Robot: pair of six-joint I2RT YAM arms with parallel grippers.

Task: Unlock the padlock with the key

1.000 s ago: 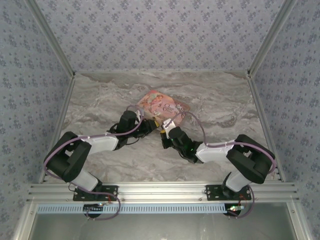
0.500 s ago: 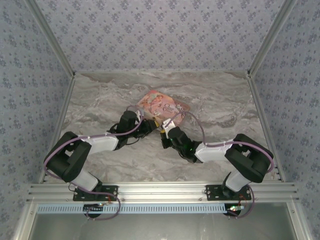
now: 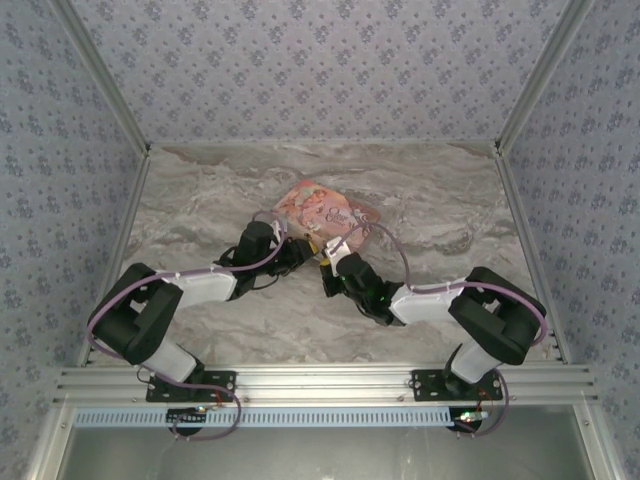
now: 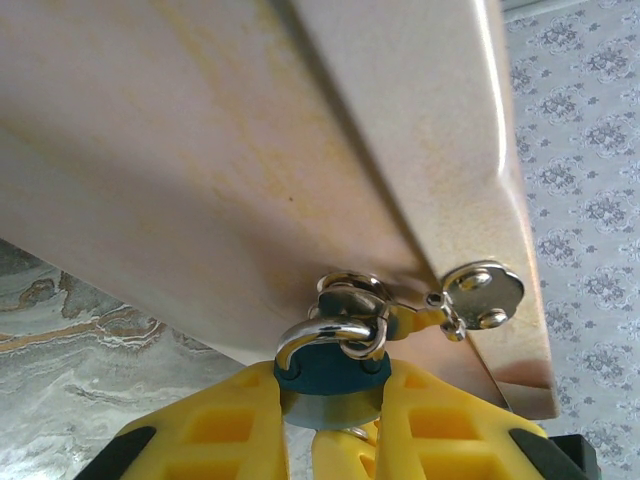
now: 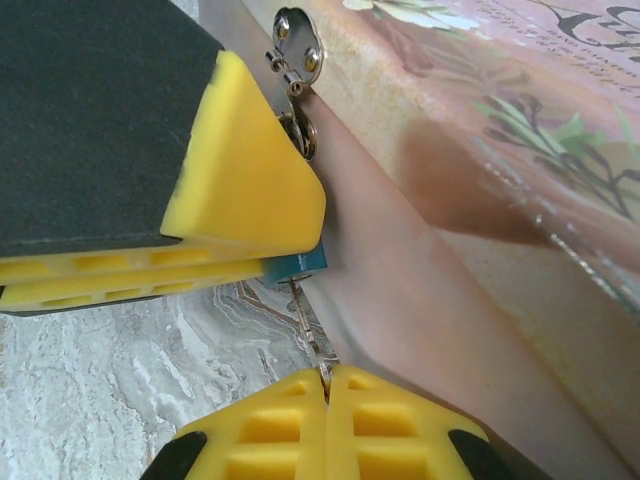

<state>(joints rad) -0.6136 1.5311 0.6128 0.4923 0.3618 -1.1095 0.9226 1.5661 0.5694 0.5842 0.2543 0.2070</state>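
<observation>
The small teal padlock is clamped between the yellow fingers of my left gripper. Its silver shackle passes through a metal ring on the pink book's clasp. In the right wrist view my right gripper is shut on the thin silver key. The key's tip meets the bottom of the padlock's teal body, which peeks out under the left fingers. From above, the left gripper and the right gripper meet at the book's near edge.
The pink illustrated book lies mid-table on the marble top, with the padlock at its near side, its cover close on the right of the key. Patterned walls enclose three sides, and a metal rail runs along the near edge.
The right arm's elbow has crept slightly to the left. Both grippers stay at the padlock as before.
</observation>
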